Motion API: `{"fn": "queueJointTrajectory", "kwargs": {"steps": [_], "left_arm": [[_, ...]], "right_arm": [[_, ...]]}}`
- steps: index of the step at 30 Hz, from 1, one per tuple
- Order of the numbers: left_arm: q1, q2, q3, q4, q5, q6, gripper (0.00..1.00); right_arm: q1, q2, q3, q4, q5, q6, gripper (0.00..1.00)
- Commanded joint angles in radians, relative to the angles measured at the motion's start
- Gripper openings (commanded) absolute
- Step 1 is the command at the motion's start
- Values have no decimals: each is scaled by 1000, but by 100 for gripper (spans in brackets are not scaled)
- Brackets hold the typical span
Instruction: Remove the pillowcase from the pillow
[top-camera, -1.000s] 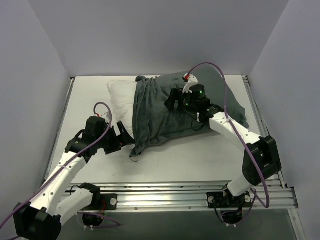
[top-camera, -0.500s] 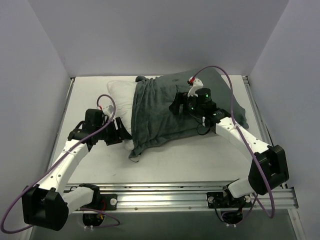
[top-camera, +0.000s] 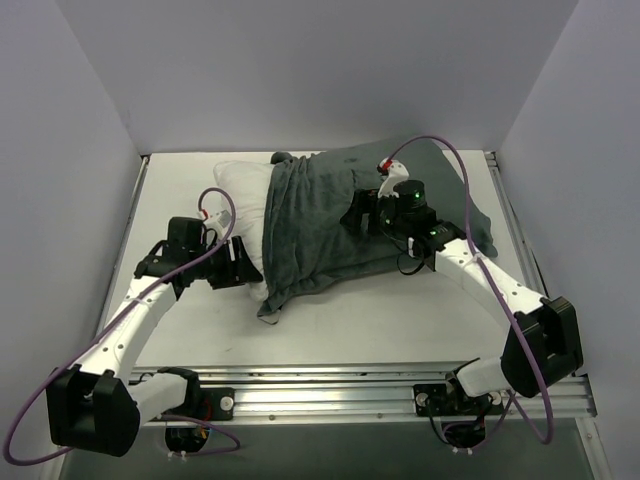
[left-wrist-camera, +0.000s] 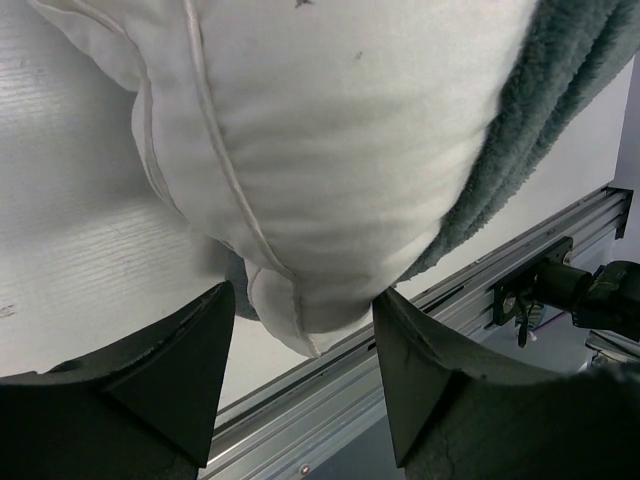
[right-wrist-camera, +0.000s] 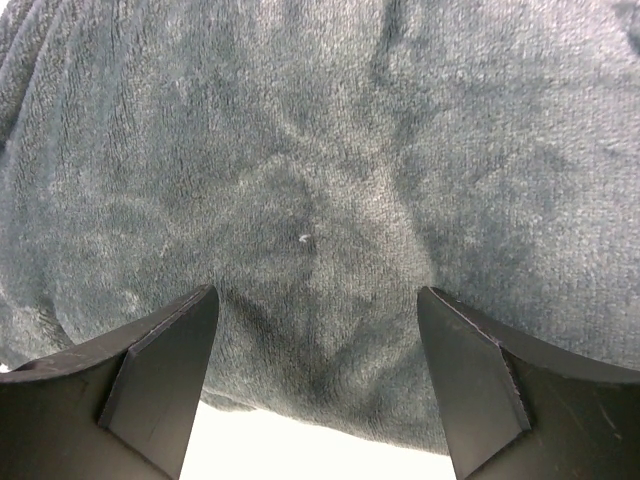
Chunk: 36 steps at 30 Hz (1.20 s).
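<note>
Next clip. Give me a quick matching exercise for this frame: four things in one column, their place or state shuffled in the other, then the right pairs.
Column one
1. pillowcase
2. pillow
3. left tool
4. right tool

Column two
A. white, one end sticking out uncovered
B. jaws spread wide over grey-green plush
C. one finger on either side of a white stitched corner
D. grey-green face up, wrapped round something plump

Pairs: 1-D, 2-A, 3-C, 4-B

pillow (top-camera: 240, 195): mostly buried in pillowcase (top-camera: 330, 215), only the end toward the worktop (top-camera: 400, 320) left edge shows | left wrist: pillow top cropped, can't tell if left gripper (left-wrist-camera: 303, 290) actually pinches its corner | right wrist: pillowcase runs off top and both sides
</note>
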Motion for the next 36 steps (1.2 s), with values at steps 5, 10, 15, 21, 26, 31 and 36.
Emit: {"fn": "queueJointTrajectory", "kwargs": {"steps": [5, 10, 15, 21, 26, 31, 36], "left_arm": [[6, 27, 7, 103, 69, -24, 70], [3, 45, -23, 187, 109, -79, 73], [-9, 90, -31, 207, 97, -86, 72], [-17, 90, -31, 186, 80, -77, 67], [-1, 32, 7, 80, -16, -34, 68], [84, -14, -14, 89, -46, -69, 68], [88, -19, -40, 222, 8, -164, 68]], "right_arm": [[-11, -42, -37, -23, -29, 23, 76], [-11, -50, -54, -14, -43, 38, 76], [-9, -62, -70, 6, -66, 59, 76], [-9, -71, -82, 14, -82, 64, 76], [-8, -79, -94, 23, -92, 66, 76], [-6, -82, -96, 31, -103, 69, 76], [-8, -85, -99, 32, -105, 67, 76]]}}
